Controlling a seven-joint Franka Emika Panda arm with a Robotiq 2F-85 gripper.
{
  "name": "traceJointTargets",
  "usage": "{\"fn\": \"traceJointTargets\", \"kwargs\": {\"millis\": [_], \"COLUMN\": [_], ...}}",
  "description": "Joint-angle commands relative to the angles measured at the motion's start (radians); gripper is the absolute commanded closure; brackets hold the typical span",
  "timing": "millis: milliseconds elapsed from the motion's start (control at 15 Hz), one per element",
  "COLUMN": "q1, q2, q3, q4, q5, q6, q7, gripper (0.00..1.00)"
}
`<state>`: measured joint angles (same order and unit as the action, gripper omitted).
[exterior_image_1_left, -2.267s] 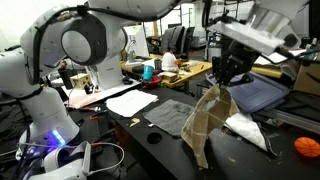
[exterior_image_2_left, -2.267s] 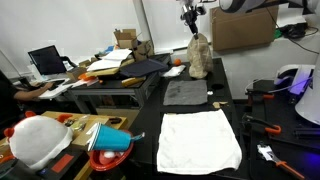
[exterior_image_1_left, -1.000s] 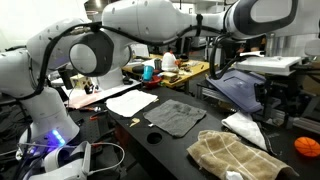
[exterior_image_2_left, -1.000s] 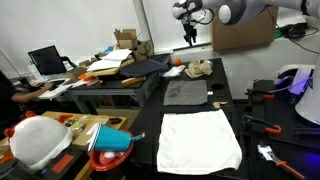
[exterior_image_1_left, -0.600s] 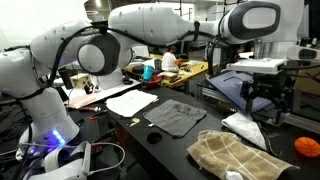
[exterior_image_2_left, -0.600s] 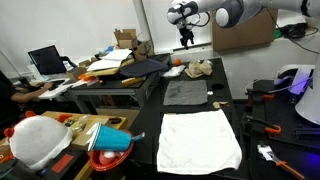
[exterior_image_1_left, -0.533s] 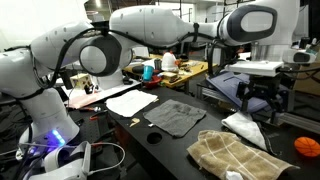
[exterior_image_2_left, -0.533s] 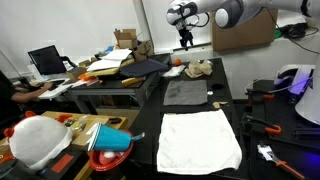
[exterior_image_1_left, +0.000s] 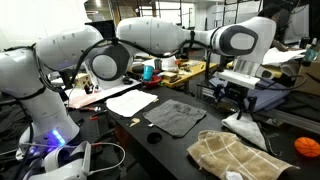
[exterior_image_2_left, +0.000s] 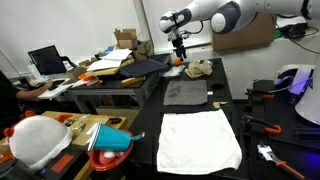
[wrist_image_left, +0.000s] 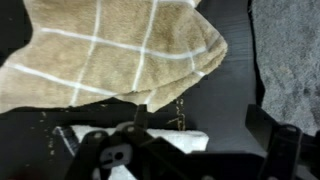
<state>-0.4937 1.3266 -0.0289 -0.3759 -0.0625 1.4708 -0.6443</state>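
Exterior view: the tan towel (exterior_image_1_left: 235, 157) lay crumpled on the surface (exterior_image_1_left: 180, 158), no longer hanging from the tool (exterior_image_1_left: 238, 97), which was clear of it. In an exterior view the tool (exterior_image_2_left: 180, 50) hovered apart from the tan towel (exterior_image_2_left: 198, 69). Wrist view: jaws spread, released and empty; a grey cloth (wrist_image_left: 290, 60) lay alongside.

Tan towel (exterior_image_1_left: 238, 157) out of pincer (exterior_image_2_left: 181, 53), now down on black table (exterior_image_1_left: 172, 152).

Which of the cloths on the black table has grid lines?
The tan towel, at the table end near the gripper: white lines cross it in the wrist view. The grey cloth and the white cloth are plain.
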Motion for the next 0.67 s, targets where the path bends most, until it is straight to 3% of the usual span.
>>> {"fn": "traceJointTargets", "kwargs": {"millis": [0, 600], "q1": [0.040, 0.069], "q2": [0.035, 0.105], "q3": [0.006, -0.068], "q4": [0.030, 0.032], "q5": [0.022, -0.034], "q6": [-0.055, -0.008], "q7": [0.010, 0.162], "gripper": [0.00, 0.00]}}
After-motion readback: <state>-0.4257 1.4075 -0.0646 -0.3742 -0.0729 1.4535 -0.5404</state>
